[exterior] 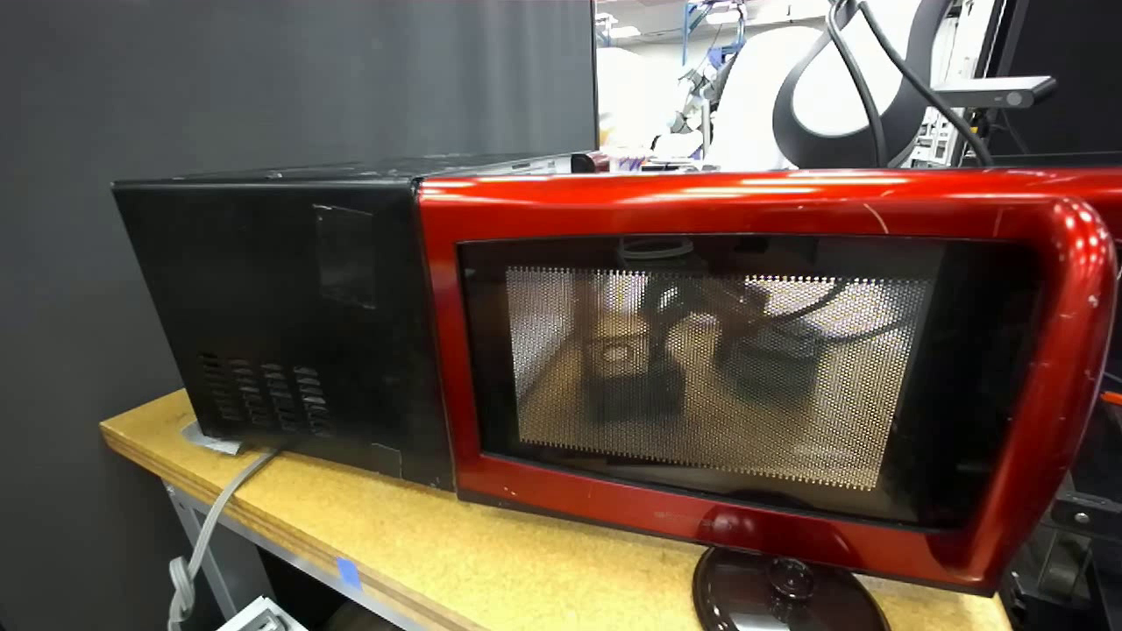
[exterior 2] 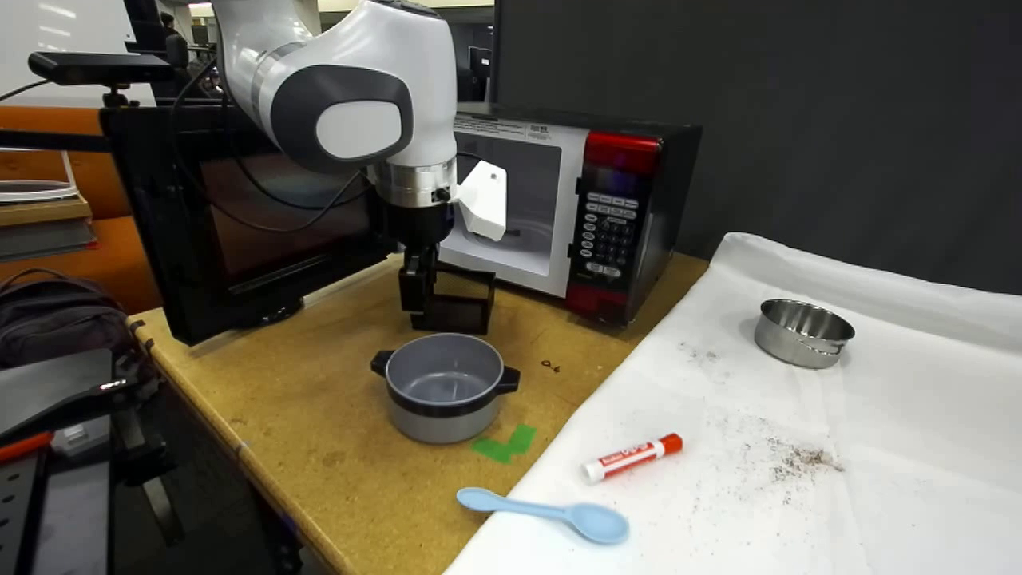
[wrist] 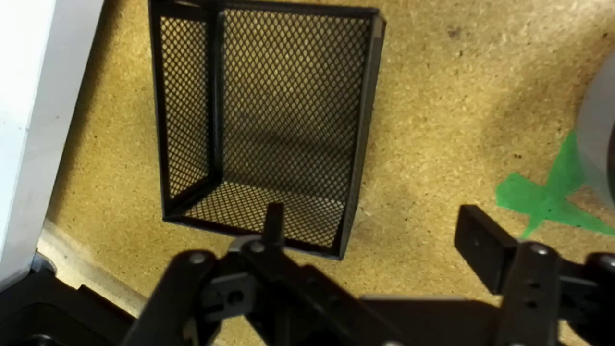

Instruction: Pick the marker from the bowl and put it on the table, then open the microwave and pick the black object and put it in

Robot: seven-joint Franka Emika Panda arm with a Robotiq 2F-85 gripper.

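Observation:
The black object, a mesh-walled open box, stands on the wooden table before the microwave. The microwave's red door is swung open. My gripper points down and is open. In the wrist view one finger overlaps the opening of the mesh box and the other is outside, so a side wall lies between them; contact cannot be made out. A red-and-white marker lies on a white sheet over the table. The steel bowl sits farther back on that sheet.
A grey two-handled pot stands close in front of the mesh box, beside green tape. A blue spoon lies across the sheet's edge. Below the door is a dark round lid. White microwave frame borders the wrist view.

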